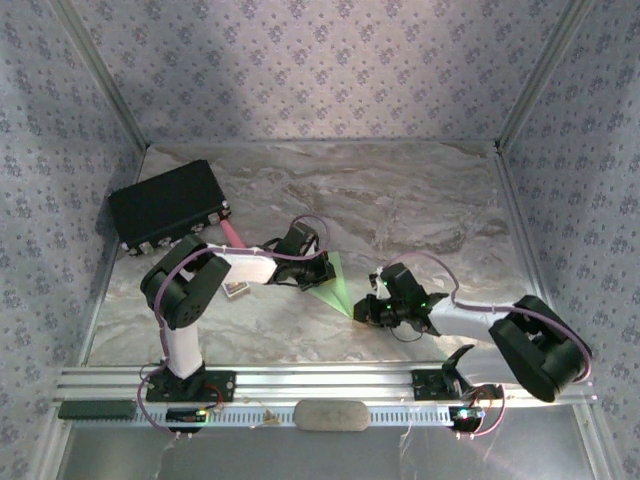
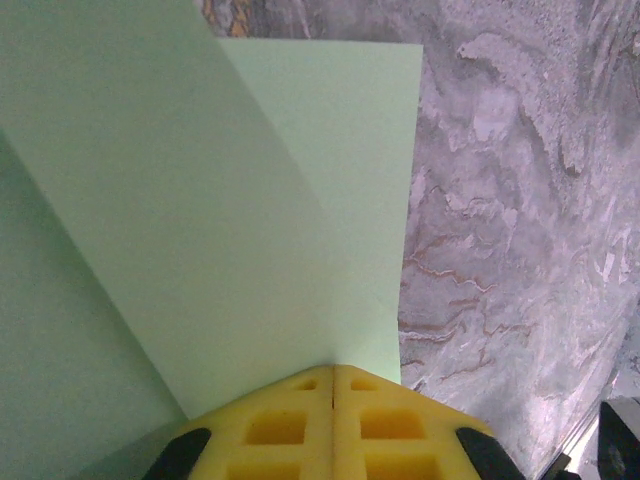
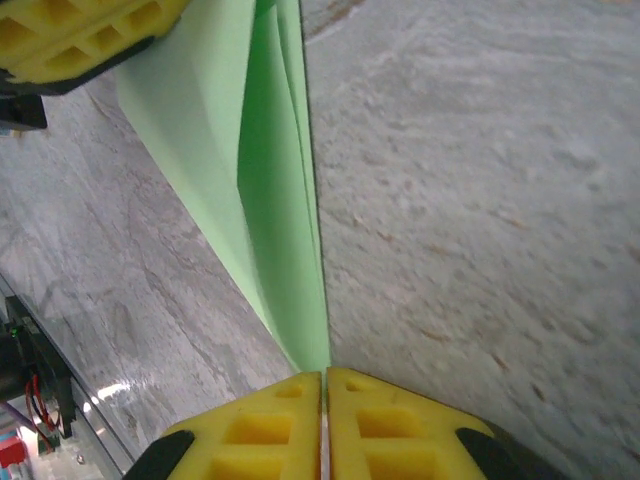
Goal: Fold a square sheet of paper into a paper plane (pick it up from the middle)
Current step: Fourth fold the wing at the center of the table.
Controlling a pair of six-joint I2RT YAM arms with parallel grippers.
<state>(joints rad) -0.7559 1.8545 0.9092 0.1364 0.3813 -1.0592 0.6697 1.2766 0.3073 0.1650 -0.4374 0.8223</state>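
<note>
The square sheet of paper (image 1: pixel 335 283) is folded into a pale-green wedge that narrows to a point, and it lies on the marbled table between my two grippers. My left gripper (image 1: pixel 316 272) is shut on its wide end. In the left wrist view the yellow pads (image 2: pixel 300 425) meet on the paper (image 2: pixel 250 200), which fans out ahead. My right gripper (image 1: pixel 362 312) is closing on the pointed end. In the right wrist view the folded layers (image 3: pixel 285 220) run into the closing right gripper (image 3: pixel 323 377), and the left gripper's fingers (image 3: pixel 70 35) show at top left.
A big black box (image 1: pixel 165 205) stands at the back left with a pink cylinder (image 1: pixel 232 235) beside it. A small card box (image 1: pixel 236 291) lies under the left arm. A metal rail (image 1: pixel 330 385) runs along the near edge. Patterned walls enclose the table.
</note>
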